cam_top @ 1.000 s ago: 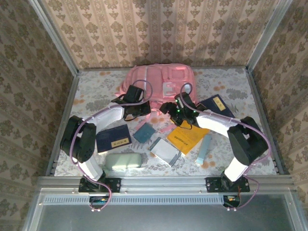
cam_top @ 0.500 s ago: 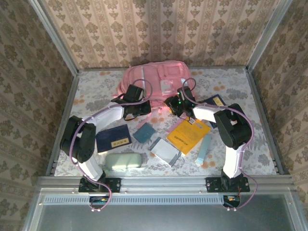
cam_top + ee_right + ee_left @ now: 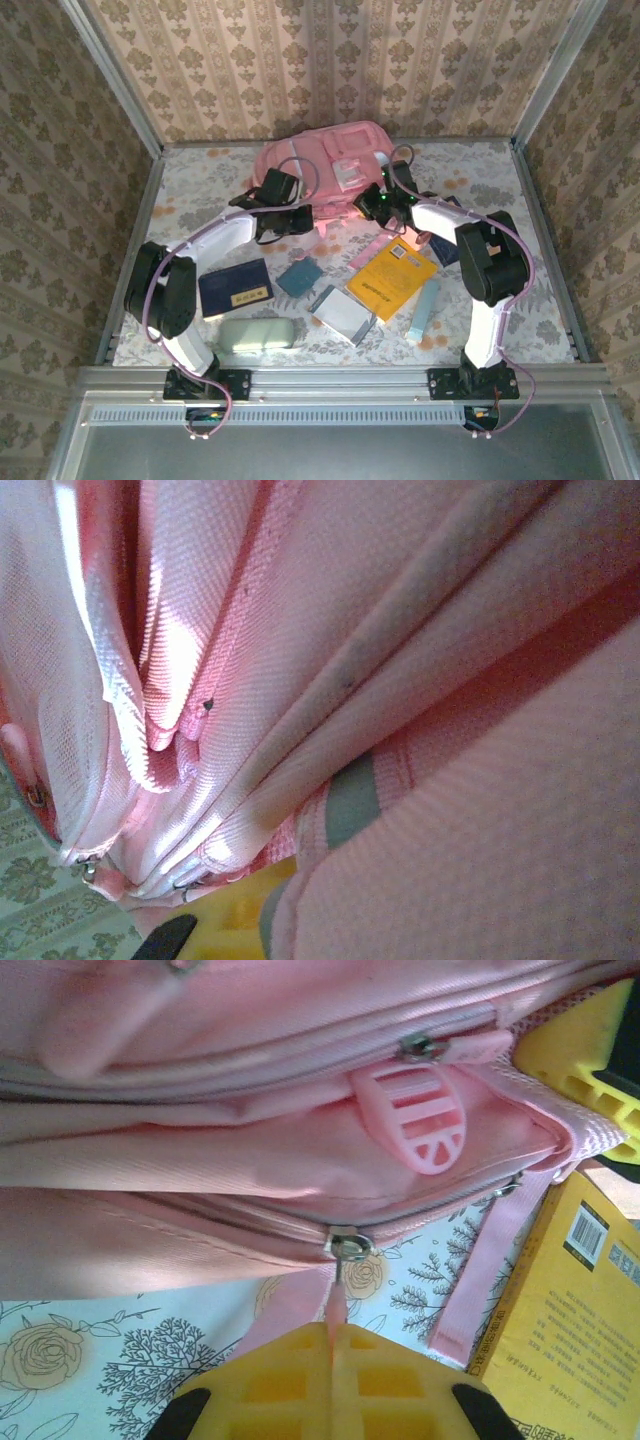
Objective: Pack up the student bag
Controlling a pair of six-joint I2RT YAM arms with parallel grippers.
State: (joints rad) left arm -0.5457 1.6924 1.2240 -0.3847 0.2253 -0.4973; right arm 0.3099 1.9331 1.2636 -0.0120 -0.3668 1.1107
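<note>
**Pink bag lying at the table's far middle**

The bag (image 3: 325,165) lies front-up and slightly askew at the far middle of the table (image 3: 200,190), with pale panels on its front. The zips along its near edge look closed. A metal slider (image 3: 347,1243) trails a pink pull. One pink strap (image 3: 490,1260) rests on the tabletop.

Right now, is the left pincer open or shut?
Shut. On the left pincer, both yellow fingers meet, pinching the zip pull of the student bag.
</note>
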